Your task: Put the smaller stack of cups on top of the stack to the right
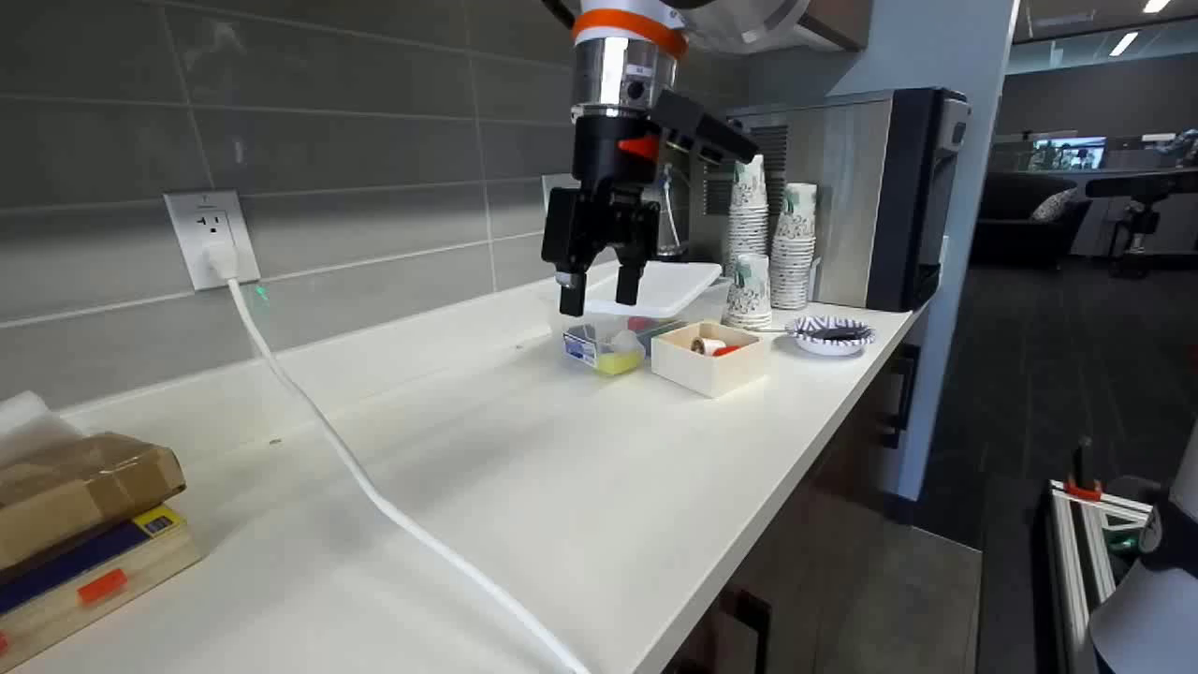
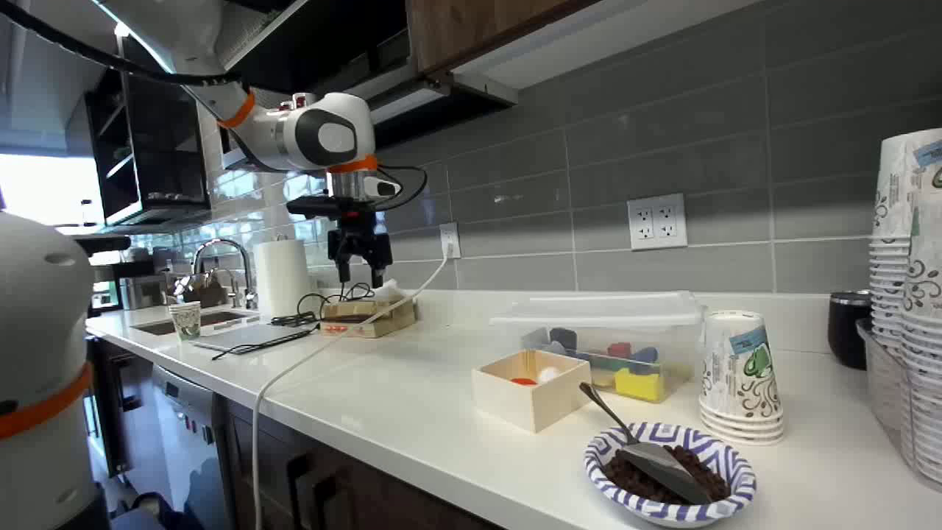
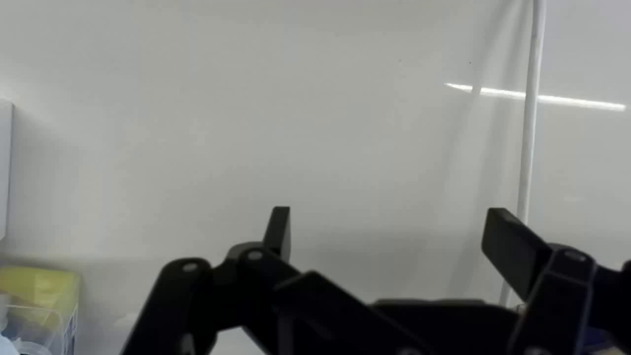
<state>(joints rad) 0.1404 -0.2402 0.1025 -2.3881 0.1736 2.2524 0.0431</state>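
Observation:
The smaller stack of cups stands upright, rims down, on the white counter. It also shows near the right of an exterior view. The stack to the right is the right-hand one of two tall white cup columns. It is cut off by the picture edge in an exterior view. The other tall column stands beside it. My gripper is open and empty, above the counter and away from all cups. Its spread fingers show in an exterior view and the wrist view; no cups show in the wrist view.
A lidded clear bin, a wooden box and a patterned bowl with a spatula stand near the short stack. A white cable crosses the counter. A steel machine and a black tumbler stand by the tall columns.

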